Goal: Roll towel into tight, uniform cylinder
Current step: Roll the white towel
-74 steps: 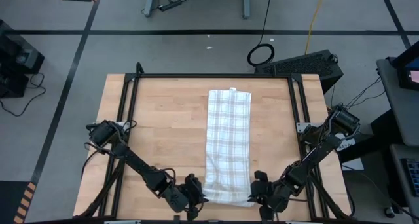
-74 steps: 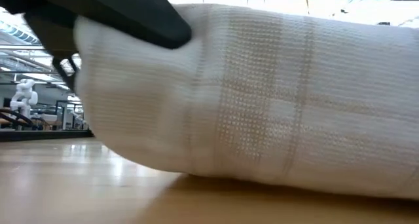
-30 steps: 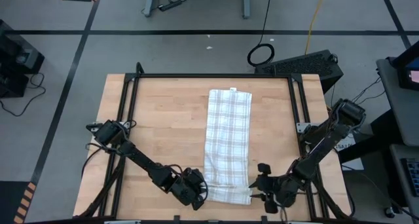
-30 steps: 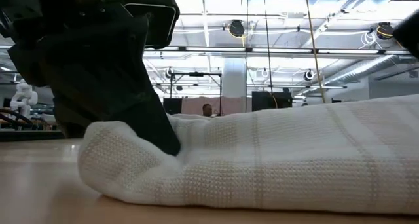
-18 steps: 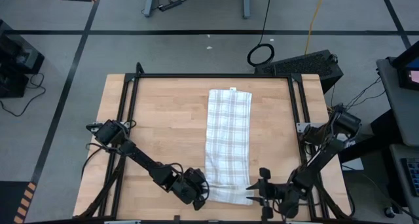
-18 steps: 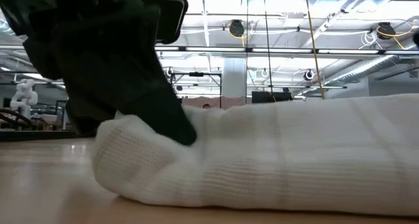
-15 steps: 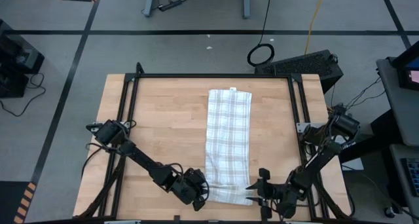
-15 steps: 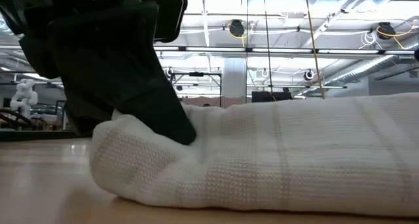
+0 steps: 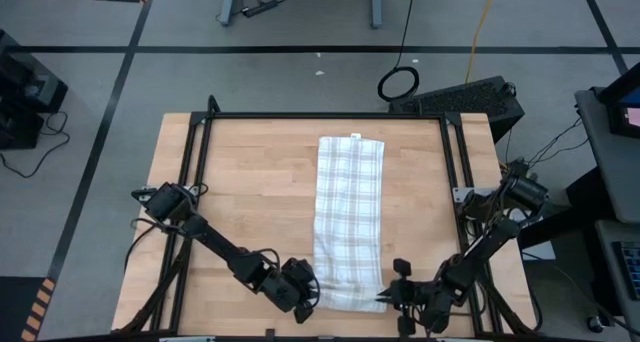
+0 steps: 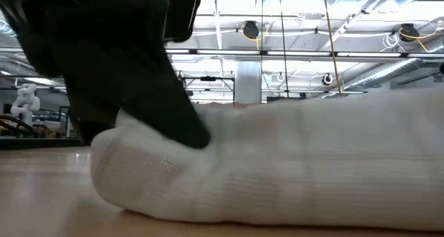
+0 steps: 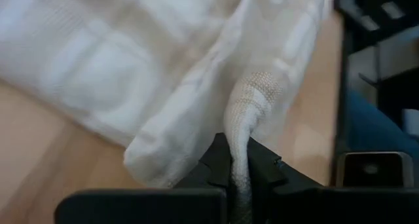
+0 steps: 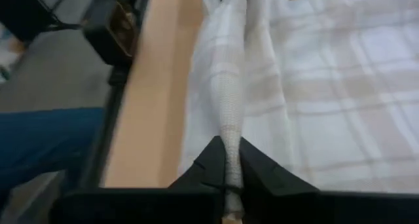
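Observation:
The towel (image 9: 349, 217), white with a faint checked grid, lies flat as a long strip from the table's far middle to its near edge. A small tag (image 9: 355, 135) sits on its far edge. The near end is bunched up into a thick hump (image 10: 277, 168). My left gripper (image 9: 308, 296) is shut on the near left corner, and my right gripper (image 9: 384, 300) is shut on the near right corner. Both arms reach in low from the sides. My left gripper pinches a bunched ridge of cloth (image 11: 243, 135) at the towel's near left corner between its two fingers, several layers gathered. It comes slanting down from the table's left. The corner is raised a little; the cloth beyond it lies on the table. My right gripper pinches a narrow gathered fold (image 12: 229, 129) at the towel's near right corner between its two fingers. It comes slanting down from the table's right. The fold runs on along the near edge, slightly raised, and the rest of the towel lies flat.
A black metal frame (image 9: 200, 142) runs along the tabletop's sides and far edge. Bare wood (image 9: 250, 192) lies on both sides of the towel. Just off the near edge, a person's blue-clad leg (image 12: 52, 152) shows in the wrist views.
My right gripper has kept its hold on the towel's near right corner. My left gripper has kept its hold. The towel's near end has come down toward the table; its far part has stayed flat.

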Controlling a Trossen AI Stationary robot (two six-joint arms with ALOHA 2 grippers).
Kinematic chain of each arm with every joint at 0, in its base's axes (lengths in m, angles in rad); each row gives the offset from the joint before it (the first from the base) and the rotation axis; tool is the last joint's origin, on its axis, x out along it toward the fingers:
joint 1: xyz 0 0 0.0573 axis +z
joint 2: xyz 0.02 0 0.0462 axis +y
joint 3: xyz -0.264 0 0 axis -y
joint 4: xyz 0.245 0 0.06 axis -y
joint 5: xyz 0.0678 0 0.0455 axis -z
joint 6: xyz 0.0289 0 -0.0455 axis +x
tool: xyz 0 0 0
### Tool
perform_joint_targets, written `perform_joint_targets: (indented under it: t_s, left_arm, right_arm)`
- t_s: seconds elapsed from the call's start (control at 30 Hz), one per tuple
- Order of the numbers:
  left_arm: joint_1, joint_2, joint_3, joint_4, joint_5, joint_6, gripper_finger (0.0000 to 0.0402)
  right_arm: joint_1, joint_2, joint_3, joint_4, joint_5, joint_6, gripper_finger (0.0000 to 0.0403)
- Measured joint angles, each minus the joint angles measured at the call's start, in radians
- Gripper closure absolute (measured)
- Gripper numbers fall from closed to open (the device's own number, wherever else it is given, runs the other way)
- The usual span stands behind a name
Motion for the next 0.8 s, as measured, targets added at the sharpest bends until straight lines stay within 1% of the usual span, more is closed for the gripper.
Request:
perform_joint_targets:
  t_s: [0.1,0.23,0.4,0.57,0.67,0.8]
  left_arm:
    - [-0.003,-0.021,0.000,0.057,0.020,0.045,0.0384]
    - [-0.002,-0.074,0.000,0.073,0.018,0.106,0.0384]
    - [0.017,-0.158,0.000,0.039,-0.109,0.232,0.0384]
    - [0.057,-0.228,0.000,-0.049,-0.237,0.349,0.0384]
    - [0.074,-0.262,0.000,-0.075,-0.292,0.414,0.0384]
    - [0.077,-0.294,0.000,-0.056,-0.312,0.460,0.0384]
  right_arm:
    - [0.002,-0.045,0.000,-0.008,-0.020,-0.002,0.0388]
    - [0.015,-0.120,0.000,-0.032,-0.025,-0.084,0.0398]
    - [0.015,-0.234,0.000,-0.227,0.081,-0.140,0.0399]
    - [-0.016,-0.363,0.000,-0.412,0.179,-0.178,0.0400]
    - [-0.040,-0.445,0.000,-0.459,0.199,-0.237,0.0400]
    - [-0.050,-0.536,0.000,-0.459,0.215,-0.281,0.0400]
